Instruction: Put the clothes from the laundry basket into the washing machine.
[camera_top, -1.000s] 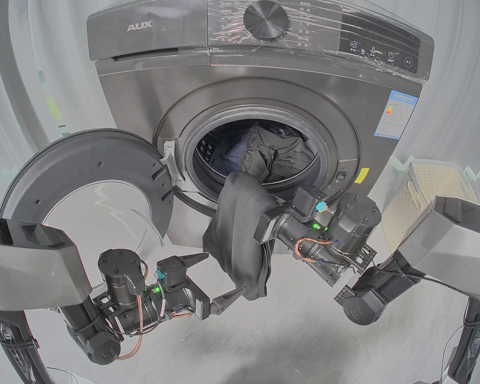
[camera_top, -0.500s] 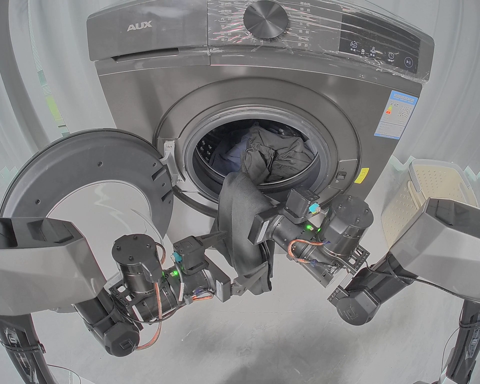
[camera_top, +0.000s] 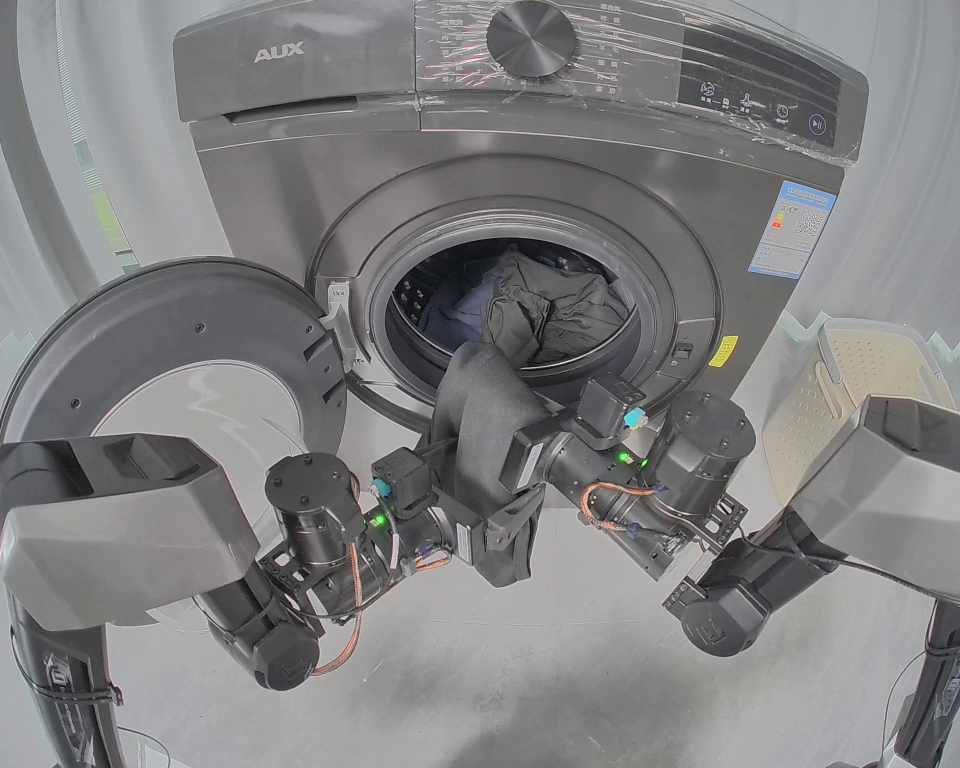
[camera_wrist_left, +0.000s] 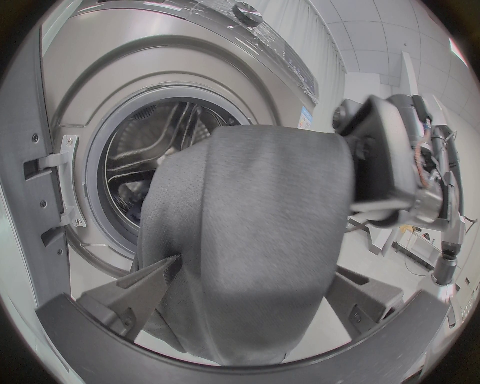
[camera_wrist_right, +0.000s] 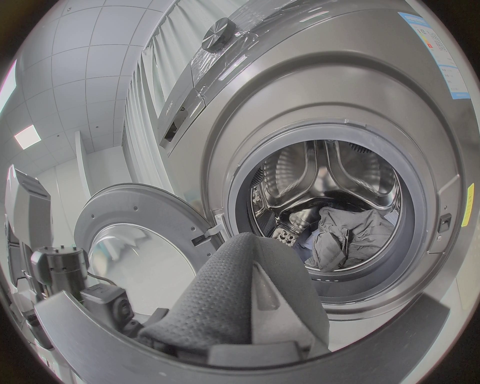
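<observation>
Head view: grey steel front-loading washing machine (camera_top: 300, 170) stands with its round dark grey door (camera_top: 200, 310) open to the robot's left. Cream perforated plastic laundry basket (camera_top: 870, 370) sits beside the machine on the right. Long dark grey garment (camera_top: 480, 420) hangs from the right gripper in front of the drum mouth, its upper end outside the drum, in front of the crumpled dark clothes (camera_top: 560, 310) inside. Left gripper (camera_wrist_left: 255, 267) is spread wide, straddling the garment's hanging part, one finger touching the cloth. Right gripper (camera_top: 520, 455) is clamped on the garment.
</observation>
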